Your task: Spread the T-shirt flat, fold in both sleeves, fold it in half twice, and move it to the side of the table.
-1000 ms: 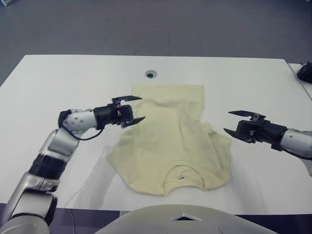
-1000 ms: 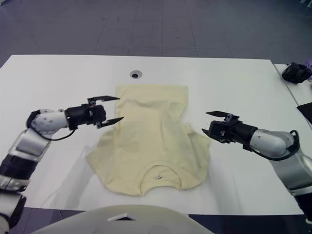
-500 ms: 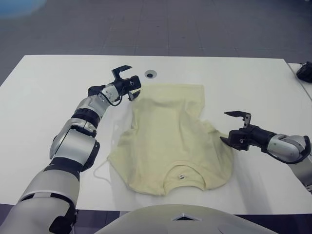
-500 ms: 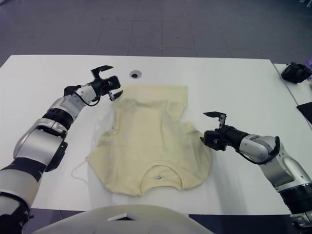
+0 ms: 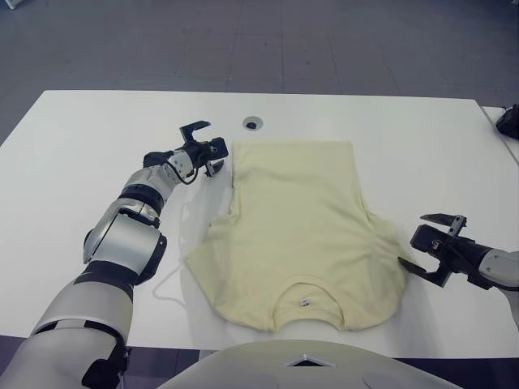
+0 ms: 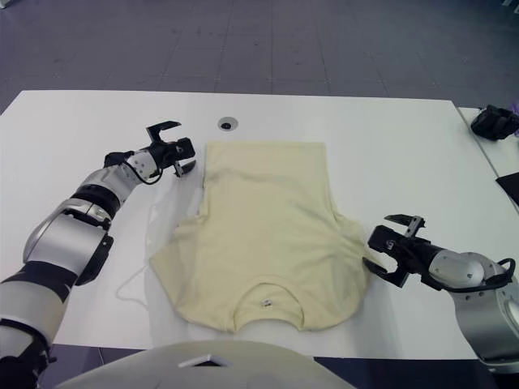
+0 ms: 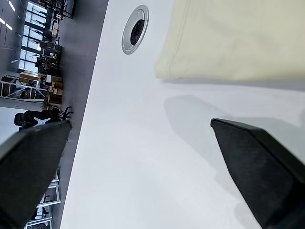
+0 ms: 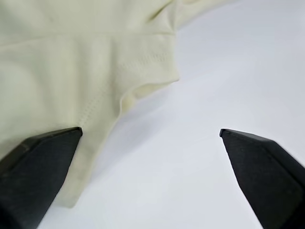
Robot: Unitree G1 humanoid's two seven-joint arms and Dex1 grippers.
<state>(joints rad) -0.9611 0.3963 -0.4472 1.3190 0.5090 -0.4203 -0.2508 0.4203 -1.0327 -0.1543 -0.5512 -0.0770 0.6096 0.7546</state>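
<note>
A pale yellow T-shirt (image 5: 300,227) lies on the white table (image 5: 73,162), collar toward the near edge and hem toward the far side. The sleeves are bunched along its sides. My left gripper (image 5: 203,147) hovers open just left of the far-left hem corner (image 7: 228,47), with nothing between its fingers (image 7: 33,167). My right gripper (image 5: 425,244) stands open just right of the shirt's near-right edge (image 8: 71,71), low over the table and holding nothing.
A round metal grommet (image 5: 252,123) is set in the table just beyond the hem, close to the left gripper. A black object (image 5: 509,120) sits at the far right. Bare table surrounds the shirt on the left and right.
The left gripper went from beside the shirt's left side up to the far-left hem corner. The right gripper drew back right and nearer. The shirt lies flatter and shifted right.
</note>
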